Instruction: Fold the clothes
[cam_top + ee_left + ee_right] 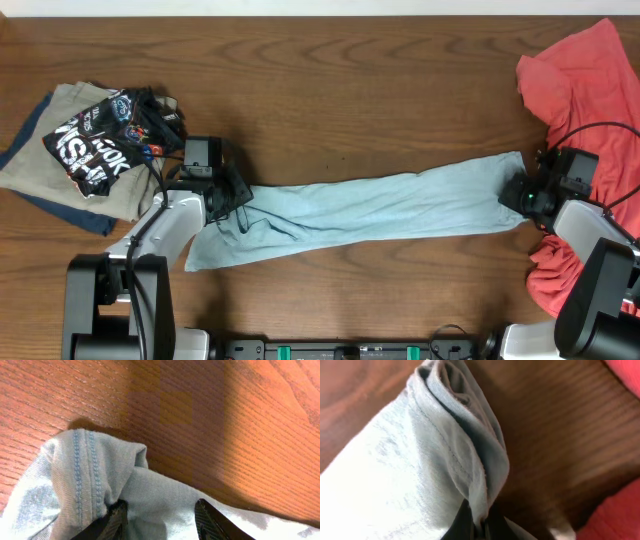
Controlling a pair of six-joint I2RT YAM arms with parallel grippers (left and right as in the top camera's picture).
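Note:
The light blue T-shirt lies pulled out into a long band across the table, from lower left to right. My left gripper is on its left end. In the left wrist view its fingers stand apart, with flat cloth between them and a stitched hem bunched beside the left finger. My right gripper is at the shirt's right end, shut on a pinched fold of blue cloth. The coral-red shirt lies crumpled at the right edge, partly under the right arm.
A pile at the far left holds a black tee with white lettering on khaki and navy garments. Bare wooden table runs along the back. A corner of red cloth lies close to the right gripper.

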